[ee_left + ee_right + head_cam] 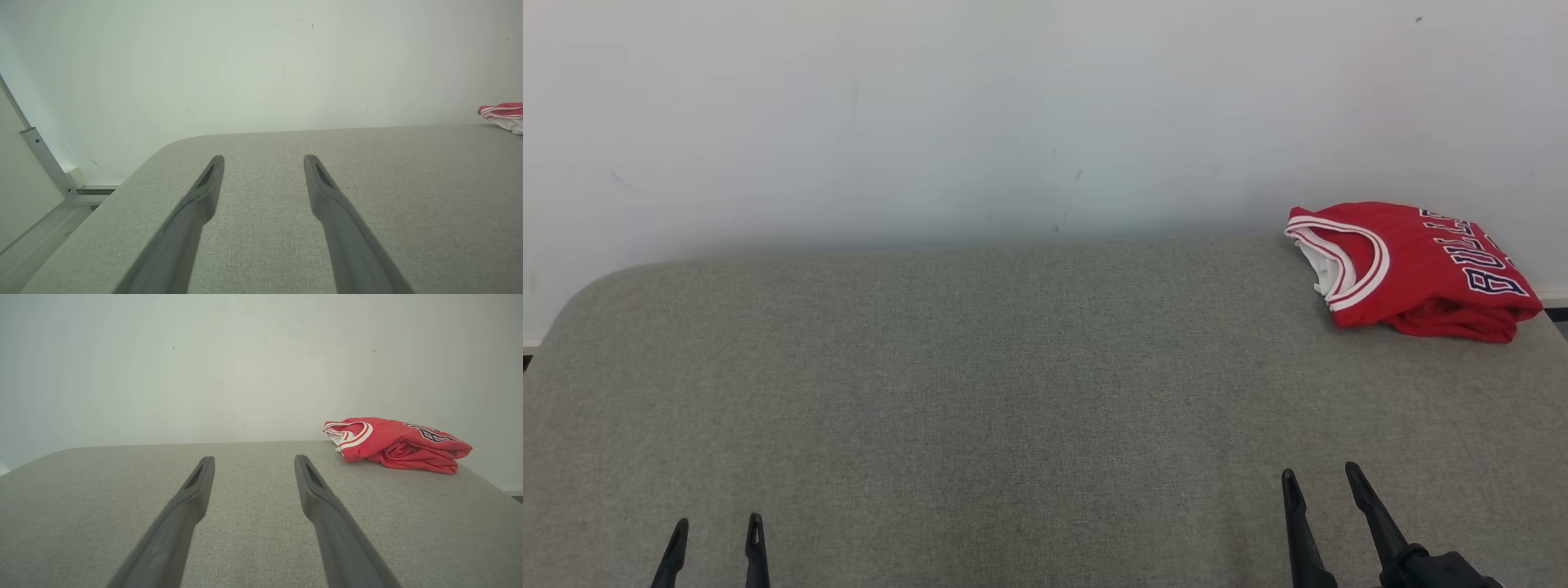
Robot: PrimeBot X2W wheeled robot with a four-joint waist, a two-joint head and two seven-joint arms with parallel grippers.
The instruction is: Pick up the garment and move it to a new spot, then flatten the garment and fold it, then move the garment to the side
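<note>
Hands are both gaping wide and holding nothing: the left hand and the right hand are hovering over the near side of the grey table. The red garment is lying in a folded bundle at the table's far right corner, by the white wall, well apart from both.

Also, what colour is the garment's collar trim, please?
The collar trim is white with a red stripe; head view shows it best.

Left claw, right claw agape
</note>
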